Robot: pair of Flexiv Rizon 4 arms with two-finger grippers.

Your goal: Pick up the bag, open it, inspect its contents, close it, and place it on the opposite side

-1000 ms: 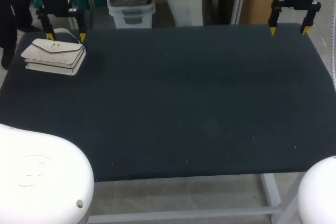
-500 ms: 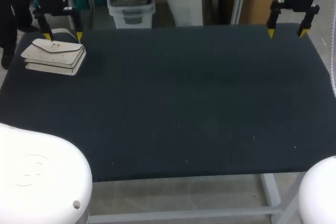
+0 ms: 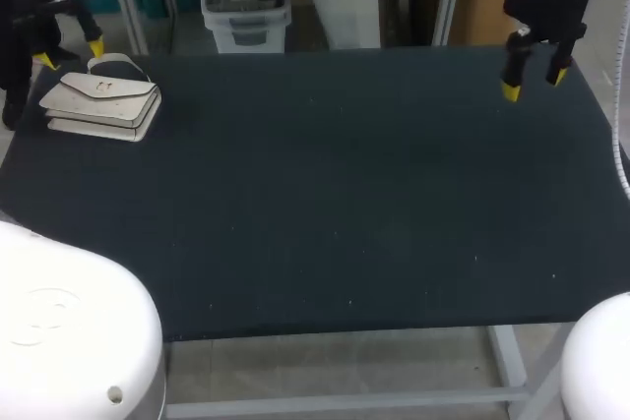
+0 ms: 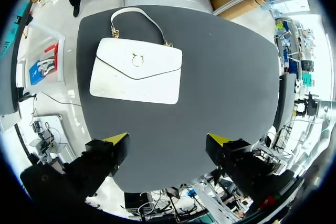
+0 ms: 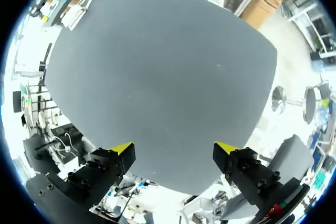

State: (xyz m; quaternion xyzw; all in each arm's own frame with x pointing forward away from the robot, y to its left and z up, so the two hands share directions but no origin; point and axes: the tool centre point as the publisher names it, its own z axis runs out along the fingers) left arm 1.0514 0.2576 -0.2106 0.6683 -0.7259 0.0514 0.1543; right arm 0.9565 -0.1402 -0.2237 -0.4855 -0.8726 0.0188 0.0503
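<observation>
A white flap bag [image 3: 100, 105] with a thin strap and a gold clasp lies flat and closed at the table's far left corner. In the left wrist view the bag [image 4: 137, 70] lies ahead of my left gripper [image 4: 168, 141], which hangs well above it, open and empty. In the head view my left gripper [image 3: 69, 52] shows at the far left edge, just behind the bag. My right gripper [image 3: 535, 82] hovers open and empty over the far right corner. The right wrist view shows my right gripper [image 5: 174, 149] above bare table, with the bag [image 5: 77, 13] small at the far end.
The dark table top [image 3: 325, 194] carries nothing besides the bag. Its left edge runs close beside the bag, and its far edge lies just behind both grippers.
My left gripper has moved sideways away from the bag's strap and shifted left, toward the table's corner. My right gripper has turned and come slightly forward over the table. The bag has not moved.
</observation>
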